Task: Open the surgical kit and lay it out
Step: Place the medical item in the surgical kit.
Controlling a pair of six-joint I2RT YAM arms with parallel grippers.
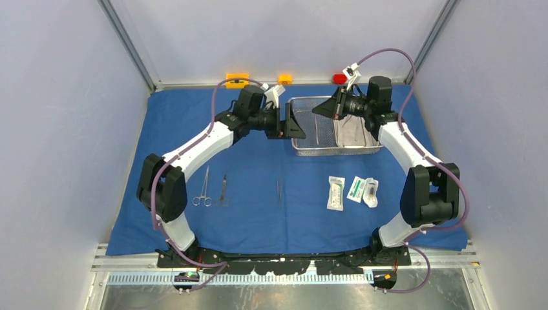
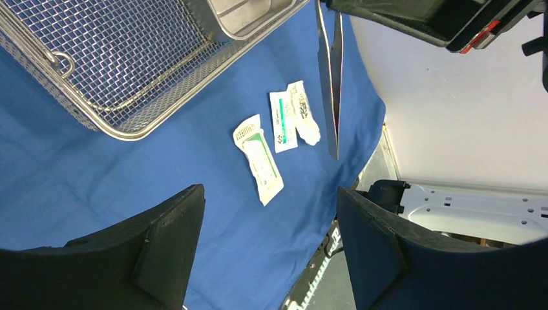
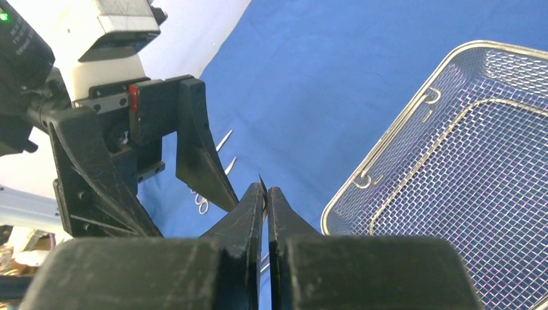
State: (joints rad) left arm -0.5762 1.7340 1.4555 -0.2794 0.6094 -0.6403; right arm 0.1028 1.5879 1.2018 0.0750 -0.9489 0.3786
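Note:
The blue cloth wrap (image 1: 258, 213) lies spread flat. The wire-mesh basket (image 1: 304, 150) stands on it at the back, with the smaller steel tray (image 2: 242, 13) inside. My right gripper (image 1: 326, 107) hovers over the basket's left part, shut on slim metal tweezers (image 2: 331, 90) that hang down; its closed fingers show in the right wrist view (image 3: 265, 194). My left gripper (image 1: 294, 123) is open and empty just left of the basket, facing the right one (image 2: 270, 190). Scissors (image 1: 203, 188), forceps (image 1: 223, 189) and another pair of tweezers (image 1: 279, 192) lie in a row. Three white packets (image 1: 352, 191) lie front right.
Two orange blocks (image 1: 236, 80) (image 1: 285, 79) and a red block (image 1: 339, 78) sit beyond the cloth's back edge. Grey walls close in both sides. The metal frame rail (image 1: 291, 261) runs along the near edge.

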